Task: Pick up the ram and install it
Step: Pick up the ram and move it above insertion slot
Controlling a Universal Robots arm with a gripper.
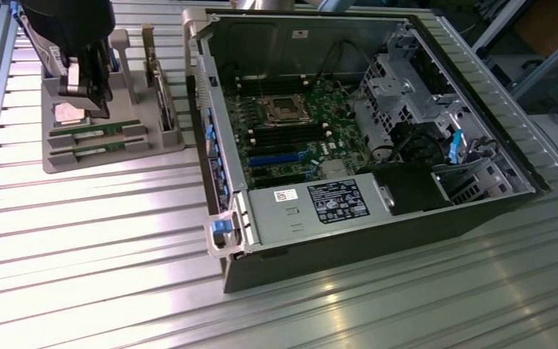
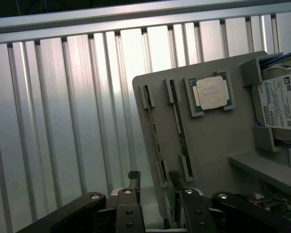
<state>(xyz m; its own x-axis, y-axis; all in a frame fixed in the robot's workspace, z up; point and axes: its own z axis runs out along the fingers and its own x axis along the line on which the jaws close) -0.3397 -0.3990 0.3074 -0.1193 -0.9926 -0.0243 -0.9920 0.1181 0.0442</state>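
Spread apart at the jaws, with nothing pinched. Poised as gripper [image 2: 154,180] over one end of the grey tray [image 2: 218,141], in line with the outer ram stick [image 2: 153,133] along the tray's edge. Seated in its slot there, beside a second ram stick [image 2: 179,126], then the processor [image 2: 211,92]. Off toward the exterior view's right on the ribbed worktop [image 1: 114,233], an open computer case [image 1: 357,251].
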